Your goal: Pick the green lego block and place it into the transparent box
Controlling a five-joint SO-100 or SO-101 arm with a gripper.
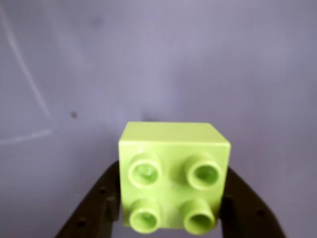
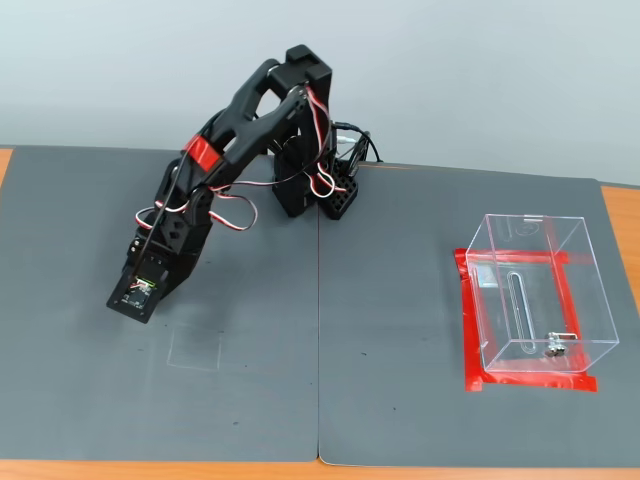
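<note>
The green lego block (image 1: 173, 176) is a lime brick with four round studs that fills the lower middle of the wrist view. My gripper (image 1: 173, 173) is shut on it, with a black finger (image 1: 96, 203) pressed on each side. In the fixed view my gripper (image 2: 140, 293) hangs low over the left part of the mat, and the arm hides the block there. The transparent box (image 2: 535, 290) stands far to the right, with a small metal latch (image 2: 553, 345) on its front wall. Nothing shows inside it.
Red tape (image 2: 470, 335) frames the box's spot on the dark grey mat (image 2: 400, 330). The arm's base (image 2: 310, 185) stands at the back centre with cables. A faint square mark (image 2: 195, 348) lies on the mat just right of my gripper.
</note>
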